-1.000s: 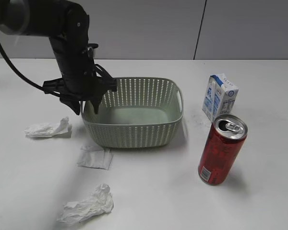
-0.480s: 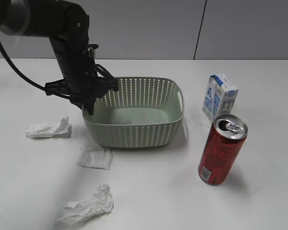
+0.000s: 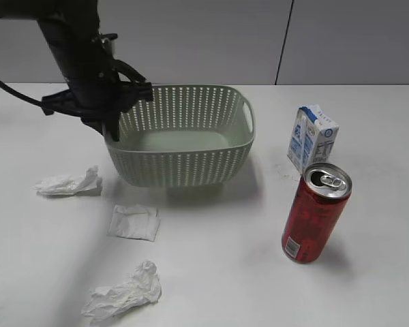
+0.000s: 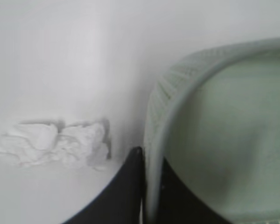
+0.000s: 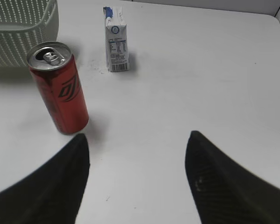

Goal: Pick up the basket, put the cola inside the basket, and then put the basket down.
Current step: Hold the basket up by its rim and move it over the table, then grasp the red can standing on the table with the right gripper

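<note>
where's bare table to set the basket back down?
Barest: the table front centre, between the crumpled tissues and the cola. Also under the basket, which the left claw holds up. Crowded: tissues on the left, milk carton and cola on the right.

White table (image 3: 368,293), grey wall panels (image 3: 211,41) w/ dark vertical seam behind

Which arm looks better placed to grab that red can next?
The right. Its open gripper faces the cola can with nothing between, while the left gripper is clamped on the basket rim.
</note>
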`<action>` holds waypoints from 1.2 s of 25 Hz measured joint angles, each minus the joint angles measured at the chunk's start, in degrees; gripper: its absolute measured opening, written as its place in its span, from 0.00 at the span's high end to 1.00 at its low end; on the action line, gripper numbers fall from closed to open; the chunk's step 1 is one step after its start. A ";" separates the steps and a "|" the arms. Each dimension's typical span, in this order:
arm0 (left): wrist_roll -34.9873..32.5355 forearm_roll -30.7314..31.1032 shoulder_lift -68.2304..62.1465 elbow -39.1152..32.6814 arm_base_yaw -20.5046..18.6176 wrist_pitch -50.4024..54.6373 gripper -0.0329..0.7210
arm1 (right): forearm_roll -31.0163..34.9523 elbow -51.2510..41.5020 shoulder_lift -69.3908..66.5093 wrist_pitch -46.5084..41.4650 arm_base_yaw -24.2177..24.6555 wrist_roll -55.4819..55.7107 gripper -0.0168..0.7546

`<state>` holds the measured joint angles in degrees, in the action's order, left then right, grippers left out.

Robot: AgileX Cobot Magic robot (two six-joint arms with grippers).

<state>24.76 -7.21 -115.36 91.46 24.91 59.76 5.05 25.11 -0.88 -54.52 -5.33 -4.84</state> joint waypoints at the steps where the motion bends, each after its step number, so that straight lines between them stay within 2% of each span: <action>1: -0.64 0.74 0.79 0.00 -0.38 0.77 0.95 | 0.45 0.91 -1.38 -0.37 0.00 0.00 0.34; 7: -5.64 -0.39 1.71 0.00 -2.26 3.90 0.95 | 7.32 9.47 -19.56 -5.51 0.00 1.18 0.29; 14: -7.06 1.79 1.71 0.00 -2.26 3.84 0.95 | 16.61 20.77 -42.46 -7.98 -0.06 -0.03 0.23; 19: -7.93 2.78 1.71 0.00 -2.27 3.12 0.95 | 17.67 27.22 -55.69 -8.03 -3.13 -0.07 0.23; 22: -8.39 2.78 1.71 0.00 -2.27 2.61 0.95 | 15.20 29.90 -63.05 -7.91 -9.14 3.22 0.23; 27: -9.03 2.85 1.71 0.00 -2.27 2.36 0.95 | 1.87 33.84 -73.65 -7.04 -21.24 14.52 0.22; 30: -9.60 2.85 1.71 0.00 -2.27 2.32 0.95 | -1.17 35.59 -77.78 -4.63 -24.03 19.39 0.22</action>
<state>15.16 -4.36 -113.65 91.46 22.64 62.08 3.88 60.70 -78.65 -59.15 -29.36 14.55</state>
